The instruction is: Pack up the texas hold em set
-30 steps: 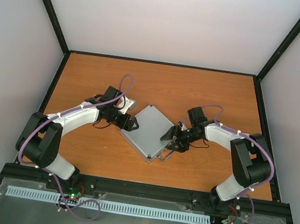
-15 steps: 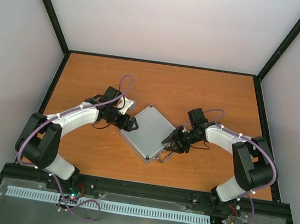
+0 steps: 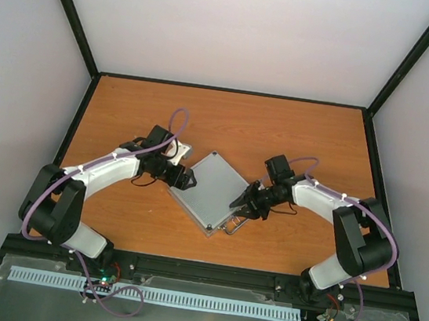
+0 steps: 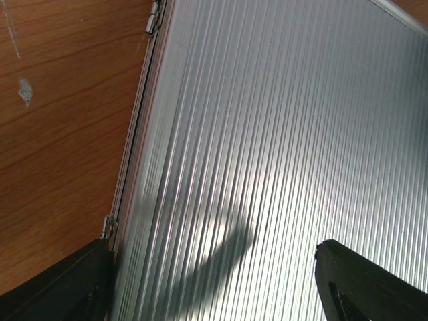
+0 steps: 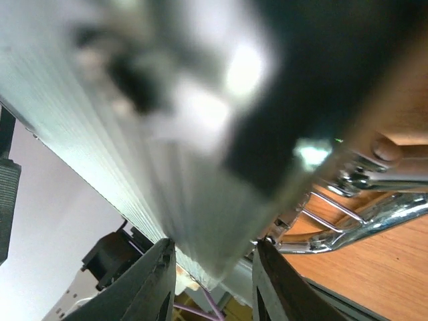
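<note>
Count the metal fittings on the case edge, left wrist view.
2 fittings: one at the top of the case edge, one lower, beside the end effector finger. Others may be offscreen.

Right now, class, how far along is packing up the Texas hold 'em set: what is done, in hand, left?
Done: the aluminium case looks closed, with no chips or cards outside it. In hand: the left gripper hovers open over the hinge edge; the right gripper straddles the edge by the handle, grip unclear. Left: securing the latches, which are too blurred to judge.
</note>
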Motion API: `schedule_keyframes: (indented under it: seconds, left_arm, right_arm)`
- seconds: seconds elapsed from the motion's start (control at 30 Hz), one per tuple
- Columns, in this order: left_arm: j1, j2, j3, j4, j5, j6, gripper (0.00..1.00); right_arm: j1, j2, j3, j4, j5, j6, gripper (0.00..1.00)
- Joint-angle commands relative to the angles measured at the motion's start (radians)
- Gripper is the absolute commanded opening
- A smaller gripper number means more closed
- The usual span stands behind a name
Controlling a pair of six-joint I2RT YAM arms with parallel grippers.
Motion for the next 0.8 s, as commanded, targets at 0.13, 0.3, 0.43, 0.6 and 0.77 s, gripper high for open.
schedule_keyframes:
  seconds: [0.13, 0.3, 0.43, 0.6, 0.77]
  left_arm:
    - [-0.044, -0.043, 0.055, -0.109, -0.047, -0.121, 0.92]
    - [-0.03, -0.102, 0.121, -0.227, -0.195, -0.315, 1.0]
    - [-0.014, -0.165, 0.122, -0.315, -0.2, -0.472, 1.0]
    - [-0.012, -0.204, 0.034, -0.31, -0.002, -0.633, 1.0]
    - [-0.001, -0.225, -0.075, -0.137, 0.104, -0.724, 1.0]
  right_arm:
    - [0.023, -0.028, 0.183, -0.193, 0.169, -0.383, 0.49]
    - [-0.005, -0.074, 0.196, -0.238, 0.23, -0.543, 0.59]
    - [-0.046, -0.124, 0.202, -0.226, 0.256, -0.571, 0.63]
    - [-0.084, -0.188, 0.201, -0.235, 0.294, -0.621, 0.7]
    - [-0.094, -0.205, 0.192, -0.211, 0.283, -0.607, 0.71]
